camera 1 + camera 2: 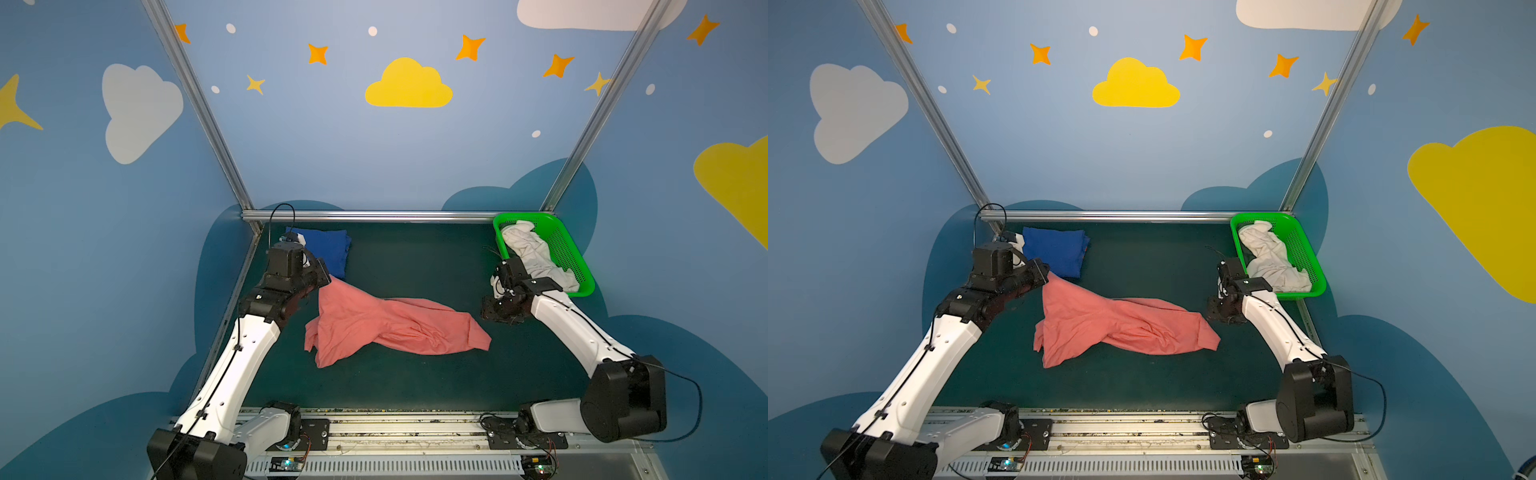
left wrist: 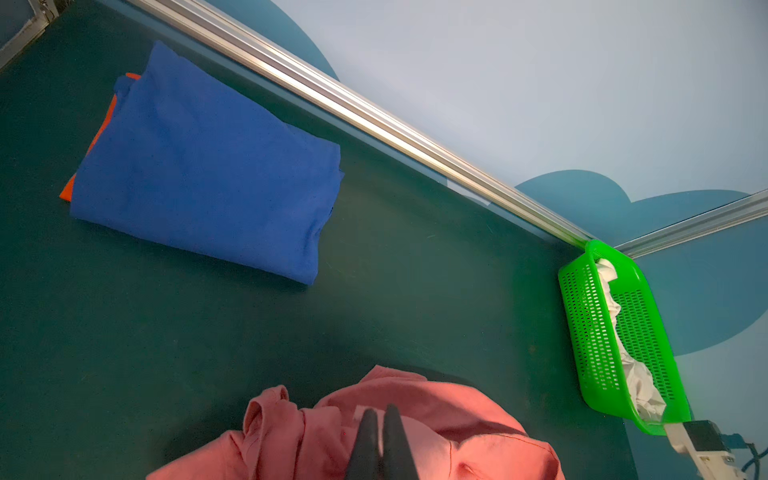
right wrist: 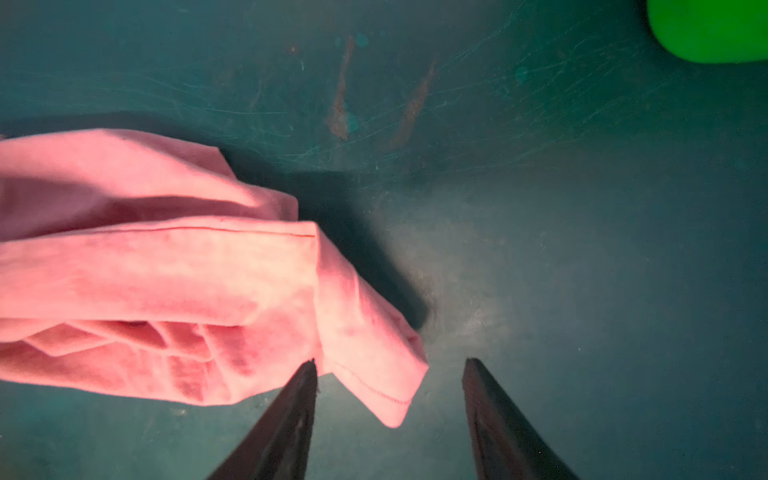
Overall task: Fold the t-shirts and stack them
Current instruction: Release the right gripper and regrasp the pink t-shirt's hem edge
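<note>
Salmon-pink shirt [image 1: 395, 328] crumpled on mat [image 1: 415, 386], left jaws clenching its edge, right jaws apart beside opposite hem

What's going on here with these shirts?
Shirt folding is under way. The left gripper is shut on one end of the crumpled salmon-pink shirt; the right gripper stands open at the other end. A folded blue shirt lies on an orange shirt at the back, and a white shirt sits in the green basket.
</note>
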